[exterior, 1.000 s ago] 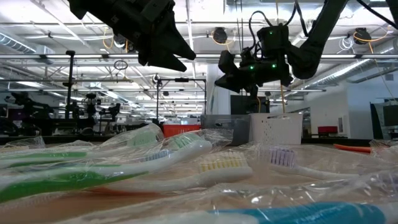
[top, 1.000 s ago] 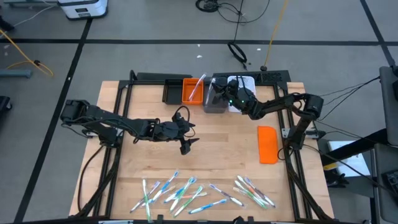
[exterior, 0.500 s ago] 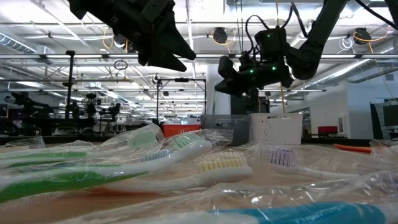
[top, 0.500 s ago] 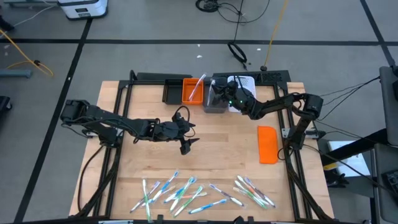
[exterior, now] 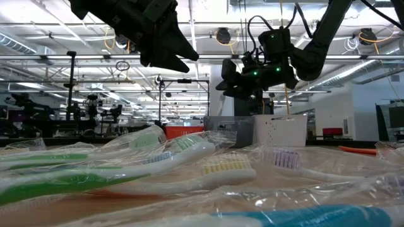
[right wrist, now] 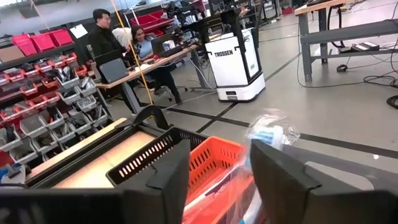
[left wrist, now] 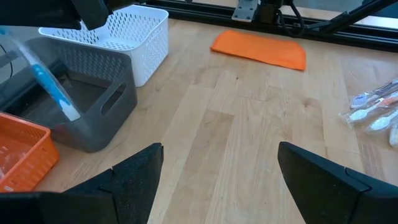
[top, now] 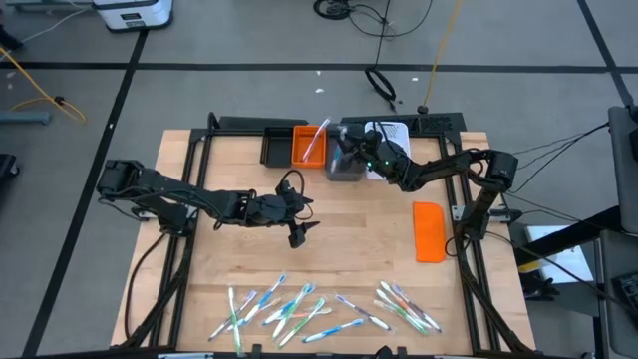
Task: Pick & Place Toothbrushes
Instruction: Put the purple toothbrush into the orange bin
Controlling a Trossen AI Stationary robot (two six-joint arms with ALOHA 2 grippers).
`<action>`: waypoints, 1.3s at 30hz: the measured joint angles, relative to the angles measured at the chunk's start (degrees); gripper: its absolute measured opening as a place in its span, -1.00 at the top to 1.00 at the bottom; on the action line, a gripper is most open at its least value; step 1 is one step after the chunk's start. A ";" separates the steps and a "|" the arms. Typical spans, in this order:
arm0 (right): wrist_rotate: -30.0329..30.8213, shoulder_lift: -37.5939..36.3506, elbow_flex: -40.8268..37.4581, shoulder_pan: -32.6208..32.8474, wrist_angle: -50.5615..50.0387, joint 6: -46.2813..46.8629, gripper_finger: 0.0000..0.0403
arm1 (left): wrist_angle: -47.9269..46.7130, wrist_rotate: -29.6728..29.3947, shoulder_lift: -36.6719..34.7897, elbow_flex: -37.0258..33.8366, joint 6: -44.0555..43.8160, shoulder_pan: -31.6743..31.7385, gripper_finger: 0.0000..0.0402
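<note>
Several wrapped toothbrushes (top: 289,307) lie loose along the table's near edge, with a second bunch (top: 404,304) to their right. My right gripper (right wrist: 219,149) hangs open over the grey bin (top: 345,168) at the far side. A blue toothbrush (left wrist: 53,87) in clear wrap stands tilted under it, with its lower end inside that bin. Another toothbrush (top: 315,140) leans in the orange bin (top: 304,152). My left gripper (left wrist: 217,149) hangs open above the bare mid-table, holding nothing. My right gripper has its fingers apart. The wrapped toothbrush's upper end (right wrist: 270,132) shows just past one finger (right wrist: 280,180). I cannot tell whether the finger touches it. The toothbrush slants down into the grey bin.
A black bin (top: 277,148), the orange, the grey and a white perforated bin (top: 391,132) stand in a row at the far edge. A flat orange block (top: 429,231) lies at the right. Bare wood lies between the bins and the toothbrushes. People sit at desks beyond the table.
My right gripper has opened over the grey bin and rolled slightly, staying in place.
</note>
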 joint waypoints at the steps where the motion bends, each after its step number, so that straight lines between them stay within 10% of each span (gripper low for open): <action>1: -0.01 0.01 0.00 0.00 0.00 -0.40 0.10 | 0.00 0.00 0.00 0.00 0.00 0.00 -0.60; 24: -0.64 -7.29 -0.07 3.56 -12.47 -5.36 -0.08 | -0.07 0.02 0.00 0.00 0.02 0.00 -0.60; 39: -20.37 -12.86 -0.07 16.50 -32.18 -6.40 -0.05 | -0.13 0.02 0.00 0.00 0.02 0.00 -0.60</action>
